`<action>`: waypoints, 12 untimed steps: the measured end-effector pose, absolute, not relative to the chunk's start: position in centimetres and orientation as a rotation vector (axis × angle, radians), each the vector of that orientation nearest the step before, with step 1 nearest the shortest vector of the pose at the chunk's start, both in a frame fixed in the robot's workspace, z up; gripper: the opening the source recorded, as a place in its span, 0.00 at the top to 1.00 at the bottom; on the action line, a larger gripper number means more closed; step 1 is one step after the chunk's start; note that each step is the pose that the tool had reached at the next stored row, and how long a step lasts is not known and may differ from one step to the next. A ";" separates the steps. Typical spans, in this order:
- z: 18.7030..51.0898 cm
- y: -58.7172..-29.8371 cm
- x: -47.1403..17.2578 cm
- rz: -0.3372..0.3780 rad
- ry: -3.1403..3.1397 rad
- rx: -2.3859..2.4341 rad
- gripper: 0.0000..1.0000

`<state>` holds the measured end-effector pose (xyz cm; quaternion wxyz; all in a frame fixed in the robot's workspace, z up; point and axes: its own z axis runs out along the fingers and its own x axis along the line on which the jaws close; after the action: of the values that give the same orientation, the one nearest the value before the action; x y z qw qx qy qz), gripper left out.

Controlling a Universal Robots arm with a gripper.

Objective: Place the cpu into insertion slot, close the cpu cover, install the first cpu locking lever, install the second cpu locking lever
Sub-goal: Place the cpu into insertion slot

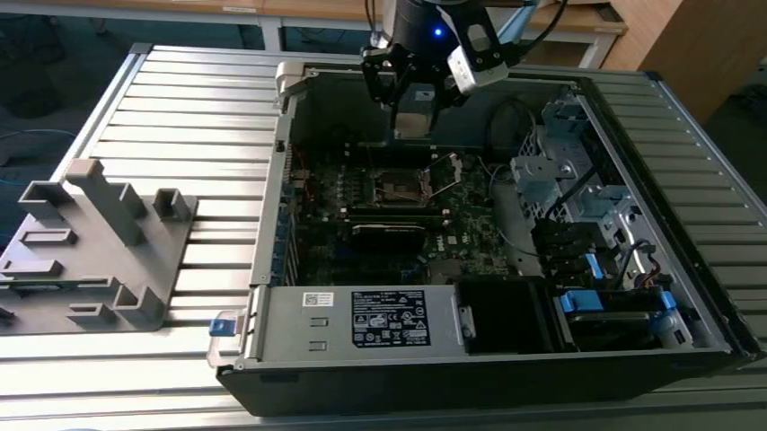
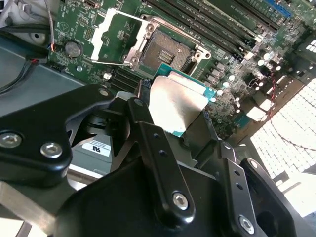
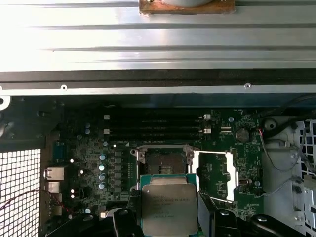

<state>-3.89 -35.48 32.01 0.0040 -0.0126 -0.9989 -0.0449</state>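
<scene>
My gripper (image 1: 414, 109) hangs over the back of the open computer case, shut on the cpu (image 1: 411, 124), a flat square chip with a dull silver top. In both wrist views the cpu (image 2: 175, 102) (image 3: 168, 207) sits between the black fingers (image 2: 144, 126), held above the motherboard and short of the insertion slot (image 2: 163, 52) (image 3: 163, 164). The insertion slot (image 1: 401, 184) lies bare, with dark contacts inside a metal rim. The cpu cover (image 2: 109, 37) (image 3: 215, 175) (image 1: 446, 175), a silver frame with a square window, stands swung open beside the slot.
The case (image 1: 276, 206) lies on a slatted metal table (image 1: 180, 99). A power supply box (image 1: 372, 319) fills the case's near end and drive bays (image 1: 576, 180) line the exterior view's right. Long memory slots (image 3: 153, 126) run beside the socket. A grey fixture (image 1: 96, 242) stands at the exterior view's left.
</scene>
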 end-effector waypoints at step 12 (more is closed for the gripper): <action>31.2 -35.5 -3.9 -0.144 -3.137 -0.039 0.46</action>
<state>-3.89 -35.48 31.16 0.0007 -0.0124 -0.9989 -0.0458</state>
